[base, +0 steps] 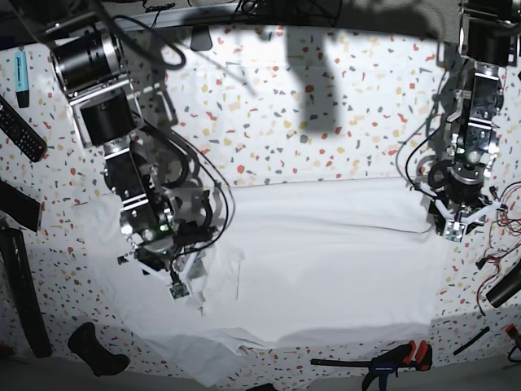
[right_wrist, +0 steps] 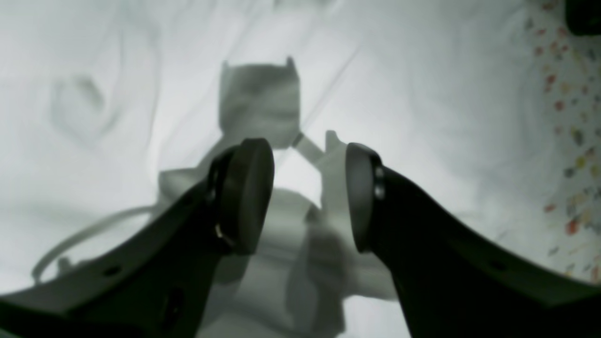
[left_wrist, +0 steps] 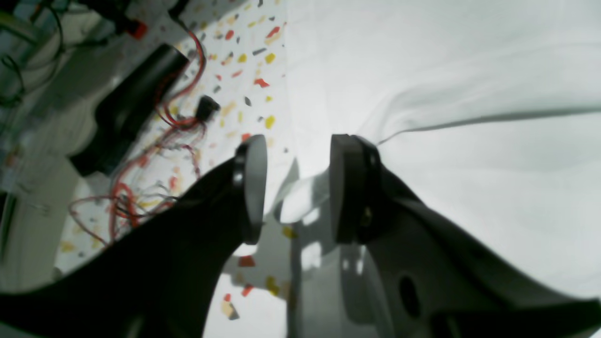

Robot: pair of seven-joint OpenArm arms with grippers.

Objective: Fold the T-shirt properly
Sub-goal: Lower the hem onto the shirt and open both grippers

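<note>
The white T-shirt (base: pixel 326 261) lies spread and wrinkled across the front of the speckled tabletop (base: pixel 326 122). My left gripper (base: pixel 456 224) is at the shirt's right edge. In the left wrist view it (left_wrist: pixel 298 188) is open and holds nothing, with the shirt (left_wrist: pixel 469 117) and its edge beneath the gap. My right gripper (base: pixel 183 289) is over the shirt's left part. In the right wrist view it (right_wrist: pixel 310 192) is open and empty just above the cloth (right_wrist: pixel 422 94), which carries its shadow.
Red wires (base: pixel 496 252) and black parts (left_wrist: pixel 131 108) lie right of the shirt. A black and red clamp (base: pixel 391 362) lies at the front edge. A remote (base: pixel 20 130), a blue marker (base: pixel 20 77) and black tools (base: pixel 24 293) are at the left.
</note>
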